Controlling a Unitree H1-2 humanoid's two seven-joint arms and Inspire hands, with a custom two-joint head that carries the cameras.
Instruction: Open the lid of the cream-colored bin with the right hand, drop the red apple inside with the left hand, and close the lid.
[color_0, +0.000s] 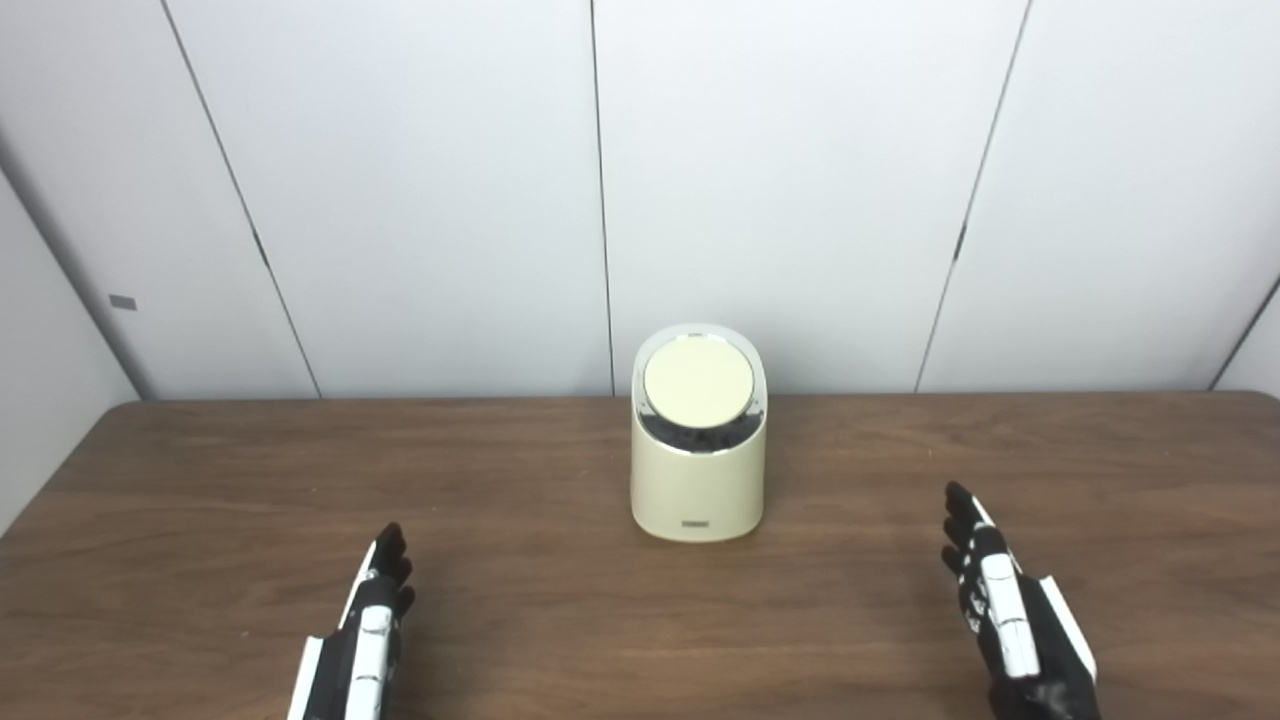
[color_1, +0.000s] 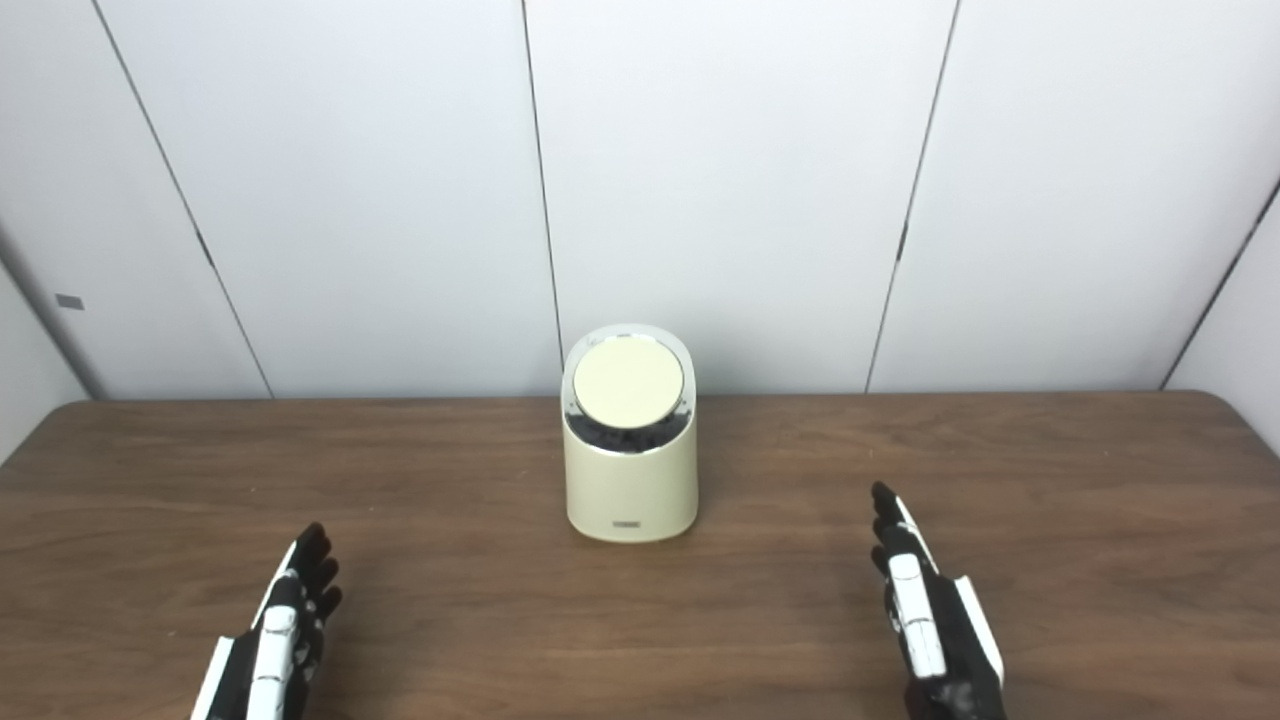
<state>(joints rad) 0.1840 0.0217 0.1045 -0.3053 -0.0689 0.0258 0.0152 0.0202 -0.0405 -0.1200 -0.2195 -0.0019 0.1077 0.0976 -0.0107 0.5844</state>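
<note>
Cream bin (color_0: 698, 480), small unreadable label (color_0: 696, 523), lid (color_0: 698, 383) shut

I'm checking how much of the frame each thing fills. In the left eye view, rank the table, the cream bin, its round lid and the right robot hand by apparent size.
1. Table
2. Cream bin
3. Right robot hand, though it is nearer the camera and partly cut off
4. Round lid

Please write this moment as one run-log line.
bin: lid shut | apple: not visible | left hand: open | right hand: open
</note>
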